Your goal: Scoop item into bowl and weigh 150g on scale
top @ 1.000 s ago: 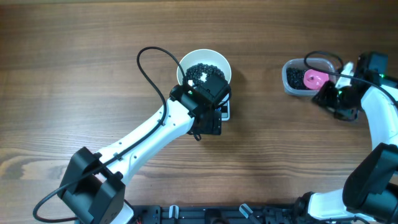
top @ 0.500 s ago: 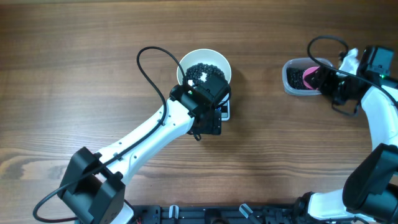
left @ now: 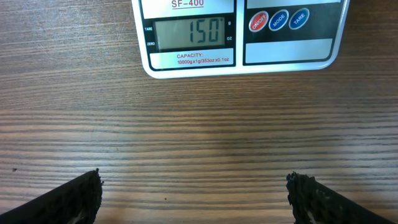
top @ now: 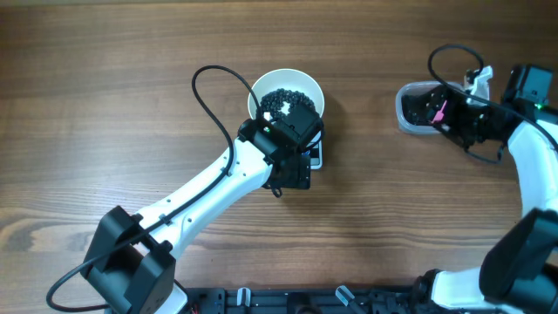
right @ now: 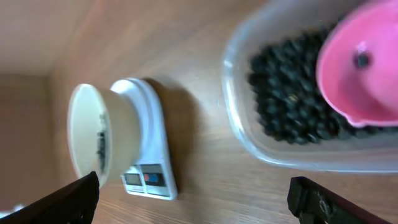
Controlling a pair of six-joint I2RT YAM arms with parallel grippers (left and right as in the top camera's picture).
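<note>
Left wrist, scale (left: 239, 65) beyond left claw (left: 194, 183)

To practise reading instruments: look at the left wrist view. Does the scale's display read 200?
No, the display on the scale reads 150.

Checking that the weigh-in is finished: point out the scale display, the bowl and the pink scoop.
scale display (left: 189, 32): left wrist view, on the digits reading 150.
bowl (top: 288, 78): overhead view, on its white far inner wall.
pink scoop (right: 351, 74): right wrist view, on its round cup.
</note>
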